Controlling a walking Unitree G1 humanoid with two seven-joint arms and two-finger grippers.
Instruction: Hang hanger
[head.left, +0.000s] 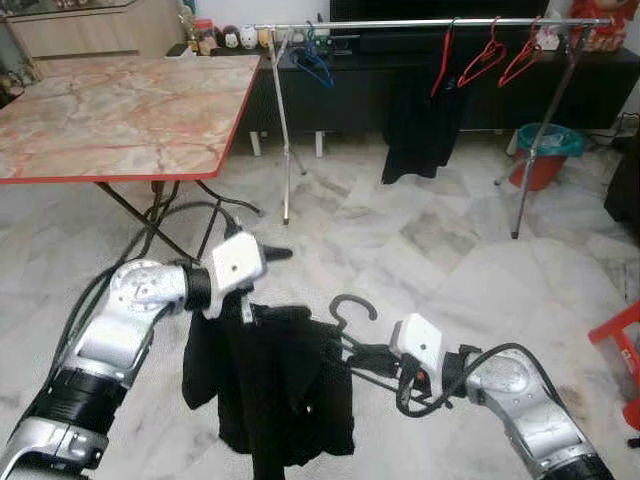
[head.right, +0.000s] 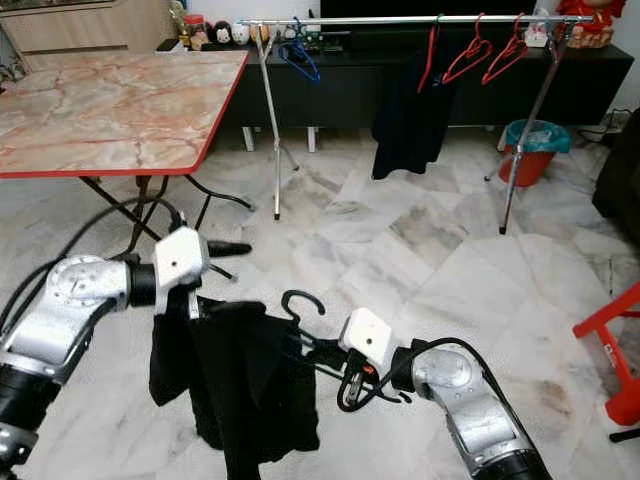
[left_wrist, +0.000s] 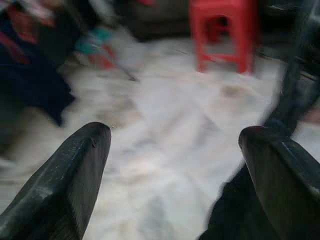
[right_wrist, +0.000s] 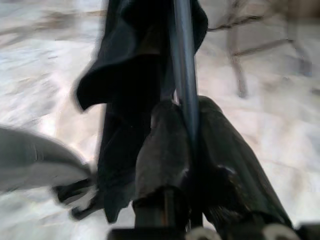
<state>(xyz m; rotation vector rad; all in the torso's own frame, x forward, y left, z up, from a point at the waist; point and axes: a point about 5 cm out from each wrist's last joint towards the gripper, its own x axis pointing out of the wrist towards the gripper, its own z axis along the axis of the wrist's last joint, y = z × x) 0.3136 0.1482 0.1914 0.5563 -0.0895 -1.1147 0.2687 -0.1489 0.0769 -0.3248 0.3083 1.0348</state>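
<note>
The right pincer (right_wrist: 187, 125) is clenched on the thin bar of a black hanger (head.left: 352, 318) — in the right wrist view its two fingers (right_wrist: 160, 150) press against the bar from both sides. The hanger carries a black garment (head.left: 275, 385), which hangs low over the pale marble floor (head.left: 430, 250) between the two arms, with the hook curling upward just above the fabric. The left pincer (left_wrist: 175, 145) is released, its fingers spread wide apart, and it sits at the garment's upper left edge; whether it touches the cloth I cannot tell. Well beyond, a metal clothes rail (head.left: 420, 22) stands in front of a dark cabinet, holding red hangers (head.left: 500, 55), a blue hanger (head.left: 313, 62) and another dark garment (head.left: 420, 120). A marble-topped desk (head.left: 120, 110) with a red edge stands to the left, and a red stool (head.left: 622, 345) at the right.
</note>
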